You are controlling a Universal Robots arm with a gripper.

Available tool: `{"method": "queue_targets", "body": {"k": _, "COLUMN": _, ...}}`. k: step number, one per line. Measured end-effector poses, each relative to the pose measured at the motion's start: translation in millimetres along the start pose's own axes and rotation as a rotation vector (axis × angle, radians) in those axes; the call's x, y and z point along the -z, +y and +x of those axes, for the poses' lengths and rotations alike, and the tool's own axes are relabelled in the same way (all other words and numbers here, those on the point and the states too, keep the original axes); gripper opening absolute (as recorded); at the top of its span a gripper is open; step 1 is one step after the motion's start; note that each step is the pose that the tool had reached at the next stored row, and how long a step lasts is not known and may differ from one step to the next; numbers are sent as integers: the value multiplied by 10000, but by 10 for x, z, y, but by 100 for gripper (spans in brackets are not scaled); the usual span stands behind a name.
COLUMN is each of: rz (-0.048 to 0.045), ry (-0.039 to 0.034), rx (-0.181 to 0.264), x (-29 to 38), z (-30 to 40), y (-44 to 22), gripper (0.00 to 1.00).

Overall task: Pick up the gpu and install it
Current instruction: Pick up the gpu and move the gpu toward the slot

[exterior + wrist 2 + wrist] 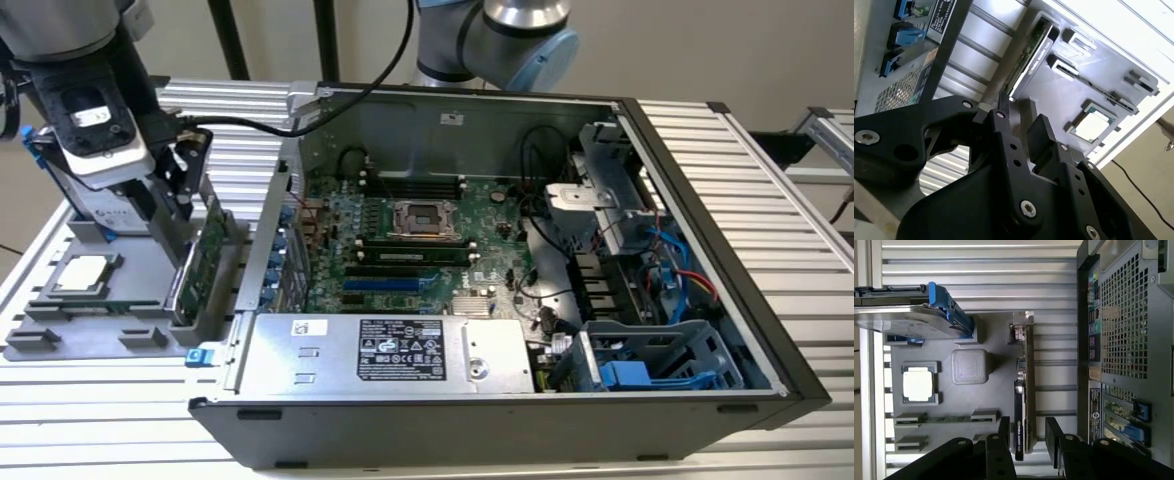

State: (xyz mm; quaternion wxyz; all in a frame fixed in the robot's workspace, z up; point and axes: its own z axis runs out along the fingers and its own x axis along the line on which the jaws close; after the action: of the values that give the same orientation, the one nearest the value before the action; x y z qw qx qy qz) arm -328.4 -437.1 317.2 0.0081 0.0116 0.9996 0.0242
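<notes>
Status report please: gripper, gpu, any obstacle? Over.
Open gripper straddles one end of the gpu. It stands upright in the grey tray, beside the computer case. No obstacle seen.

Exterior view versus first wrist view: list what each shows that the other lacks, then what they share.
Exterior view adds the open case's interior: the green motherboard with its empty processor socket and the silver power supply box. First wrist view adds the case's perforated metal rear panel. Both share the green-and-black gpu card standing on edge in the grey tray, the square silver processor chip, and the open black hand at the card.
</notes>
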Motion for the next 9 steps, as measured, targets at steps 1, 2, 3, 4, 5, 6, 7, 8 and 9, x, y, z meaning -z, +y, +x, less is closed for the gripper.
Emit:
{"method": "queue_targets", "body": {"k": 1, "rz": 0, "ry": 1, "rx": 10, "x": -8, "z": 1, "y": 0, "gripper": 100}}
{"method": "queue_targets", "body": {"k": 2, "rz": 0, "ry": 1, "rx": 20, "x": -15, "z": 2, "y": -1, "gripper": 100}}
{"method": "queue_targets", "body": {"k": 3, "rz": -1, "ry": 1, "rx": 30, "x": -23, "z": 2, "y": -1, "gripper": 100}}
{"method": "queue_targets", "body": {"k": 4, "rz": -1, "ry": 2, "rx": 40, "x": -31, "z": 3, "y": -2, "gripper": 100}}
{"method": "queue_targets", "body": {"k": 5, "rz": -1, "ry": 2, "rx": 50, "x": -38, "z": 3, "y": -2, "gripper": 100}}
{"method": "queue_targets", "body": {"k": 6, "rz": -1, "ry": 3, "rx": 60, "x": -46, "z": 4, "y": -3, "gripper": 100}}
{"method": "queue_targets", "body": {"k": 7, "rz": -2, "ry": 3, "rx": 70, "x": -53, "z": 4, "y": -3, "gripper": 100}}
{"method": "queue_targets", "body": {"k": 8, "rz": -2, "ry": 4, "rx": 79, "x": -61, "z": 5, "y": -4, "gripper": 100}}
{"method": "queue_targets", "body": {"k": 9, "rz": -2, "ry": 4, "rx": 89, "x": -68, "z": 5, "y": -4, "gripper": 100}}
